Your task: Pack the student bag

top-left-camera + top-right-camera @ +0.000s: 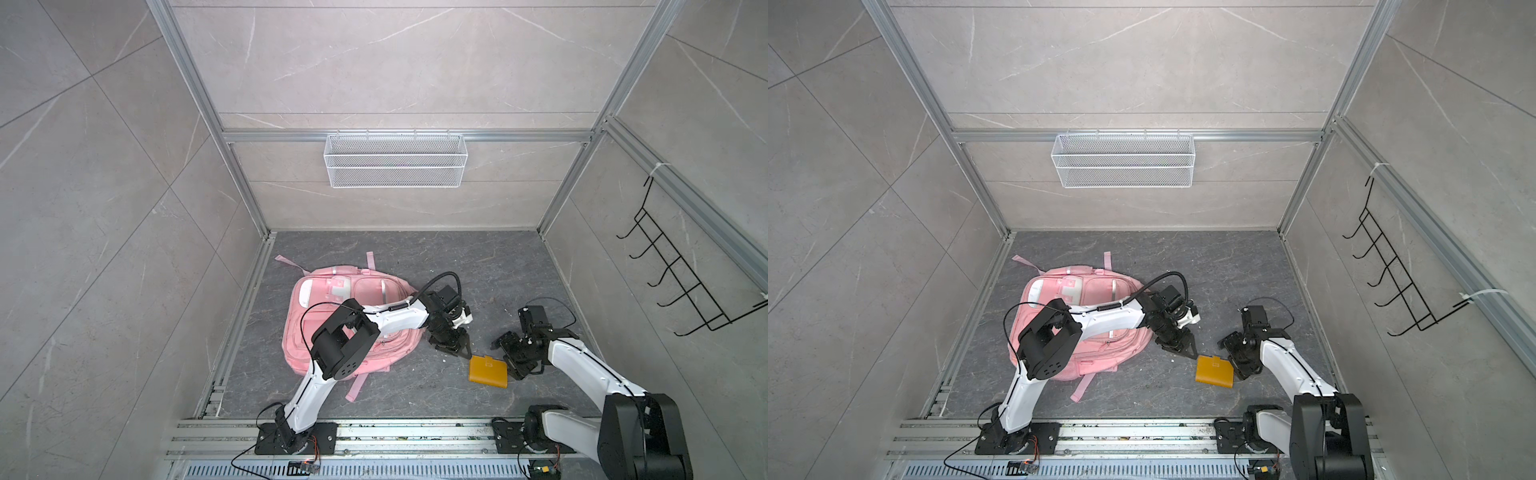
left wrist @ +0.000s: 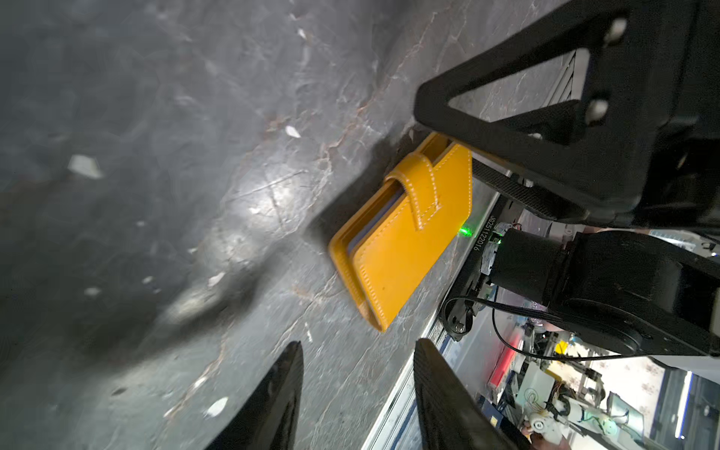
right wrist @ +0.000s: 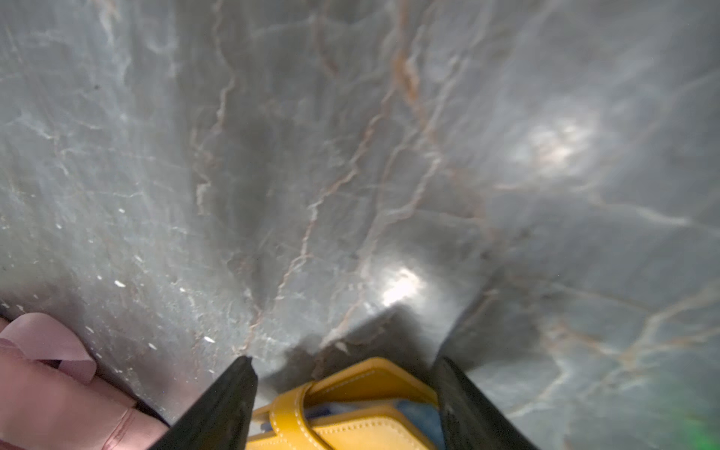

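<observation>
The right gripper [image 3: 345, 360] straddles the yellow wallet [image 1: 488, 372]; whether its jaws have bitten, I cannot tell. The left gripper [image 2: 358, 343] waits beside it, jaws apart and empty. The student bag [image 1: 365, 291] lies flat under the left arm (no open pocket visible), so a shallow grip could let the wallet slip.

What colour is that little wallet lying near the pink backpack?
Mustard-yellow flat wallet, pale stitching; clearest in the left wrist view.

Dark marbled floor [image 1: 415, 257] carries the student bag [image 1: 374, 291] and a yellow wallet [image 1: 488, 371].
</observation>
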Motion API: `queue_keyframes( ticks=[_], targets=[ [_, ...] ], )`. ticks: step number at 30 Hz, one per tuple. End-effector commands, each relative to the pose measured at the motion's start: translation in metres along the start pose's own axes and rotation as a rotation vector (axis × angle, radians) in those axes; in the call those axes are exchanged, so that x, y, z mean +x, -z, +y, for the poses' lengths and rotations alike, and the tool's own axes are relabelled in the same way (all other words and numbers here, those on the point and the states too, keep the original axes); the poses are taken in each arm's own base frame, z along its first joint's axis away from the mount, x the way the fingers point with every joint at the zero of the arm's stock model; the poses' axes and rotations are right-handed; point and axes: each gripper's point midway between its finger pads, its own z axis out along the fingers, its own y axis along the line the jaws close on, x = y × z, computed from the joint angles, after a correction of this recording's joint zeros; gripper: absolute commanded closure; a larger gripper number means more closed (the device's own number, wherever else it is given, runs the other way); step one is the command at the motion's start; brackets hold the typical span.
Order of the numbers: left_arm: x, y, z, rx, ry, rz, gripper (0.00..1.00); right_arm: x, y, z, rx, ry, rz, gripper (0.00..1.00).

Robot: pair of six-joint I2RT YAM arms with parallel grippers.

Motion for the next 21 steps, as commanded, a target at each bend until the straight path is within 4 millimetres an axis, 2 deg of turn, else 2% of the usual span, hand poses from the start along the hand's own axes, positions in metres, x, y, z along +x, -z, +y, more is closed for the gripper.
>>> queue_keyframes(
  ticks=[1, 9, 14, 18, 21],
  targets=[
    [0.0, -0.005, 0.0, -0.001, -0.017, 0.025, 0.51, 0.005, -0.009, 0.003, 0.011, -0.028, 0.008, 0.26],
    [0.001, -0.019, 0.005, 0.008, 0.055, 0.045, 0.53, 0.011, -0.013, 0.001, 0.001, -0.033, -0.014, 0.26],
    [0.004, -0.02, 0.006, 0.019, 0.069, 0.044, 0.62, 0.011, -0.017, 0.003, -0.006, -0.026, -0.018, 0.26],
    [0.006, -0.022, 0.004, 0.043, 0.071, 0.039, 0.65, 0.01, -0.018, 0.011, -0.009, -0.012, -0.017, 0.26],
    [0.004, -0.021, 0.003, 0.046, 0.07, 0.034, 0.73, 0.01, -0.017, 0.016, -0.016, 0.003, -0.019, 0.26]
  ],
)
